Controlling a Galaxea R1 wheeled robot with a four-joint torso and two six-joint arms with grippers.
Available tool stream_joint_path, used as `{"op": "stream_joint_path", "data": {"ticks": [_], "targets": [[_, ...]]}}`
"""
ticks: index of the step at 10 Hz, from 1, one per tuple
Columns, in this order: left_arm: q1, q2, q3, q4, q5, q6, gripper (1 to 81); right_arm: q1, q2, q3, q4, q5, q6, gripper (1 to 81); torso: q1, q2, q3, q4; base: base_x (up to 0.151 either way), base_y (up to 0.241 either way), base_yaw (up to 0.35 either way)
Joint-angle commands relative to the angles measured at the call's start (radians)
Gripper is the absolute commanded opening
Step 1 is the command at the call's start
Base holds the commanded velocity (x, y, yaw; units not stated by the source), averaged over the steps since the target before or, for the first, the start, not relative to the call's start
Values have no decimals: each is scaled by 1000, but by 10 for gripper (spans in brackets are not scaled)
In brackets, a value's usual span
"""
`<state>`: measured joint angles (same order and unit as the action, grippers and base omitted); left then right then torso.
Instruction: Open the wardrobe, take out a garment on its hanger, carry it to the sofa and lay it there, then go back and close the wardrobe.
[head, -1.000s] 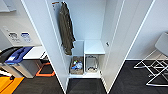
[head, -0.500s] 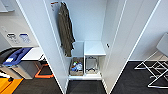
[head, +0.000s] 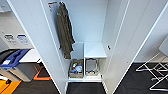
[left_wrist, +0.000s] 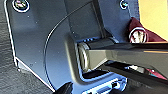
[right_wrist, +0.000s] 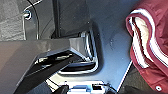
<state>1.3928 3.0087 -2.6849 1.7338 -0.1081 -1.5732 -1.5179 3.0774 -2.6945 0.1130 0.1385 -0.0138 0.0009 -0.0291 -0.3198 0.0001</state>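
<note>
Wardrobe (head: 32, 37) stands open across the head frame, doors swung wide left and right; an olive-brown garment (head: 64, 30) hangs upper centre inside, with a white shelf (head: 93, 50) at lower centre and one bin (head: 76, 68) under it, another to its left. Jacket (right_wrist: 152, 47) shows maroon with white-striped collar at the right edge of the right wrist frame, and as a maroon patch at the upper right of the left wrist frame. Both hands are open, and nothing is held.
</note>
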Motion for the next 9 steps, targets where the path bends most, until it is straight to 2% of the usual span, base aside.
{"op": "stream_joint_path", "data": {"ticks": [1,9], "targets": [[-24,-2,3,-2,31,-1,811,9,8,6,-7,-68,-3,811,0,0,0,0,111,0,0],[-22,-5,3,-2,31,-1,811,20,13,6,-10,-73,-5,811,1,0,0,0,101,0,0]]}}
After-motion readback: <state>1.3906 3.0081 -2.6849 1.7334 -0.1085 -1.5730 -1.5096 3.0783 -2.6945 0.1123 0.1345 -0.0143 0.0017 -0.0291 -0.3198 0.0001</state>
